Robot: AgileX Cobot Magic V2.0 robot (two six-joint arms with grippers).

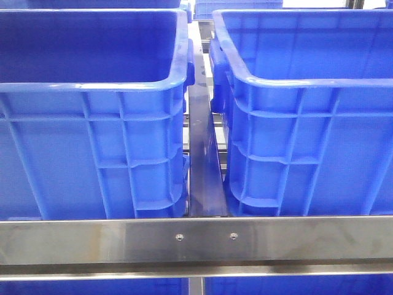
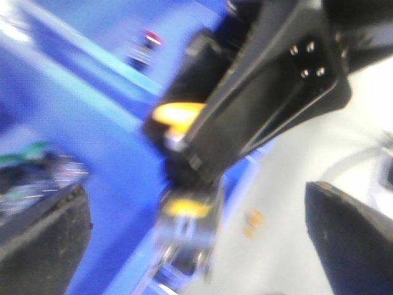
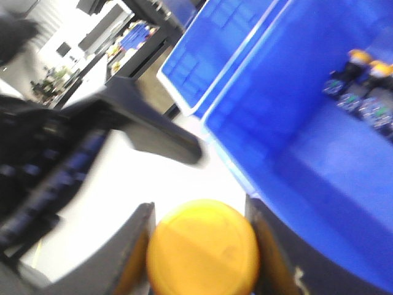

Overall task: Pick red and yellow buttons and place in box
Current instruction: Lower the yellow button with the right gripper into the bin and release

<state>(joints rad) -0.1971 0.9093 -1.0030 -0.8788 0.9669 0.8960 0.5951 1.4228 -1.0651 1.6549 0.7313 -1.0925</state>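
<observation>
Frontally, two large blue crates show with more blue crates behind and below, the left crate (image 1: 92, 92) and right crate (image 1: 307, 92) side by side behind a steel rail (image 1: 196, 239); neither arm nor any button is visible here. Left wrist view next, blurred: the left gripper (image 2: 196, 246) has its dark fingers (image 2: 43, 233) spread wide with nothing between them, so released. Beyond its fingertips hangs the other arm's black gripper body (image 2: 270, 92) with a yellow-orange glow (image 2: 175, 114) at its tip, likely the yellow button; a small red-topped piece (image 2: 150, 40) sits further off against blue crate wall, too blurred to confirm as the red button. Right wrist view: the right gripper (image 3: 202, 252) is clenched on the yellow button (image 3: 202, 249), cap filling the gap between both fingers, with the blue box (image 3: 319, 153) just beside, more capped parts inside. Risk, as a judgement: both arms seem close together, so a collision is possible; the domed cap could also slip out if released before clearing the rim.
</observation>
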